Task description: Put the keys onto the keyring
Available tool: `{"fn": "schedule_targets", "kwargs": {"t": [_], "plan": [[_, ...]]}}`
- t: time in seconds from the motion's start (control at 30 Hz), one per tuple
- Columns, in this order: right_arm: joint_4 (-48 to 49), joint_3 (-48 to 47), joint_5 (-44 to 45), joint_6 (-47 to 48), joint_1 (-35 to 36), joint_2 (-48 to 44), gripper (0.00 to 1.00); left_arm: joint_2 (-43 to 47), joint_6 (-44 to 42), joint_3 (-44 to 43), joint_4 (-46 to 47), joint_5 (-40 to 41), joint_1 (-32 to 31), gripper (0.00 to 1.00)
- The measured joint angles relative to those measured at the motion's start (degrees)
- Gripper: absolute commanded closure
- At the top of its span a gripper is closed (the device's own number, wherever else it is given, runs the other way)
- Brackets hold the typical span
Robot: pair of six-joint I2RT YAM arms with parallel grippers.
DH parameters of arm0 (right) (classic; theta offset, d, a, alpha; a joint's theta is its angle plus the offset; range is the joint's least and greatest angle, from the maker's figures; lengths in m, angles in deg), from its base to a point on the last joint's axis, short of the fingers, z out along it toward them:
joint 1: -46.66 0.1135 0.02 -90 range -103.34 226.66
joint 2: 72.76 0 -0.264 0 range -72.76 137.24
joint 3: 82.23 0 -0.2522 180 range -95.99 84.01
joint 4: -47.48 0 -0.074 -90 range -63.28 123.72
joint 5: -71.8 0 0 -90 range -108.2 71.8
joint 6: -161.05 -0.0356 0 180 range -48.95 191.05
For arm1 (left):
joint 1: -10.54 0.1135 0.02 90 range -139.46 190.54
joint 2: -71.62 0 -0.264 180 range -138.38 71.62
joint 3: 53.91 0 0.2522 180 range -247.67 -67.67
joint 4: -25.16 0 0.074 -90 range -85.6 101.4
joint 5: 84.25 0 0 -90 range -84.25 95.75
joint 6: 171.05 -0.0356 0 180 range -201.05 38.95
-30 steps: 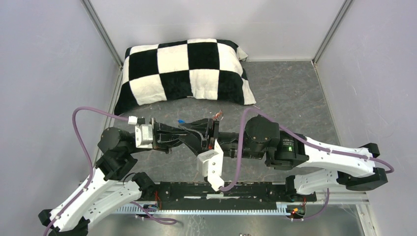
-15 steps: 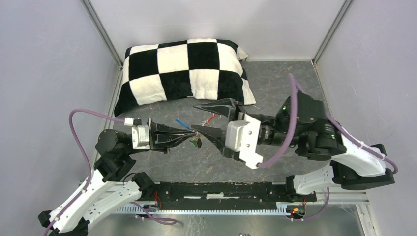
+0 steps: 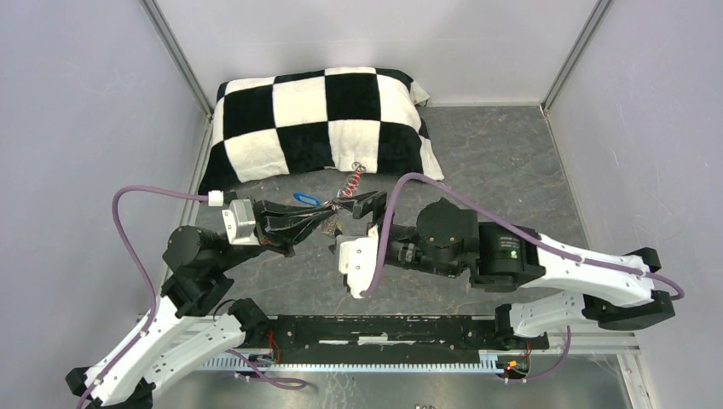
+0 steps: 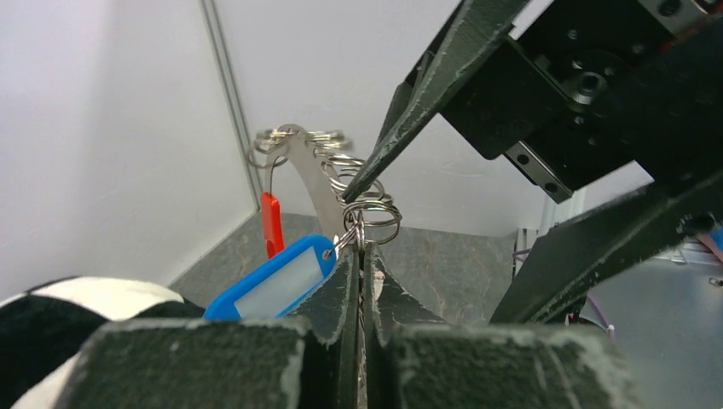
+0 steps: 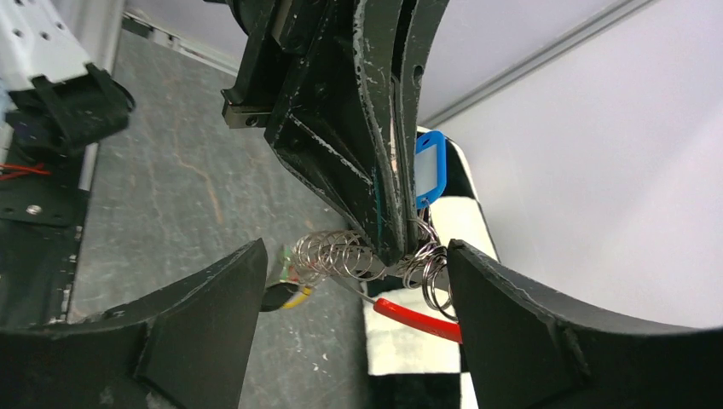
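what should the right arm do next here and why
Probably close the right gripper gently on the keyring. Its jaws stand open on either side of the coiled rings, while the left gripper is shut on them, with the blue key and red key beside them.

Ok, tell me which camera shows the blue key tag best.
Left wrist: the blue key tag sits large, its label window visible, beside the left claw gripping the keyring. Right wrist shows it small, past that claw; top external only a blue sliver.
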Motion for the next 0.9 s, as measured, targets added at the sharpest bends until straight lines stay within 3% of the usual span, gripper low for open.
{"fn": "schedule_targets", "kwargs": {"t": [0.23, 0.47, 0.5, 0.57, 0.63, 0.8, 0.83, 0.9], "plan": [[12.0, 10.5, 5.1, 5.2, 1.4, -3.9, 0.22, 1.1, 0.0, 1.2, -1.8, 1.3, 0.1, 0.98], [18.8, 11.9, 5.4, 6.4, 1.6, -6.6, 0.36, 2.8, 0.0, 2.6, -1.7, 1.2, 0.1, 0.98], [19.4, 11.9, 5.2, 6.4, 1.6, -6.8, 0.36, 2.8, 0.0, 2.7, -1.7, 1.2, 0.1, 0.98], [19.6, 11.6, 4.5, 6.4, 1.6, -6.7, 0.27, 2.9, 0.0, 3.0, -1.7, 1.1, 0.1, 0.98], [18.3, 9.9, 3.5, 5.8, 1.6, -5.7, 0.27, 3.0, -0.1, 3.3, -1.8, 0.6, 0.1, 0.98], [10.8, -1.1, -0.9, 2.6, 1.1, -0.3, 0.44, 4.3, -3.3, 4.3, -2.6, -2.9, 0.1, 0.98], [9.1, -2.5, -2.6, 2.0, 0.8, 0.0, 0.50, 4.7, -4.6, 4.6, -2.8, -4.0, 0.1, 0.98], [5.4, -4.8, -6.0, 1.0, 0.3, 0.1, 0.71, 5.5, -6.2, 5.1, -3.0, -6.1, 0.1, 0.98]]}}
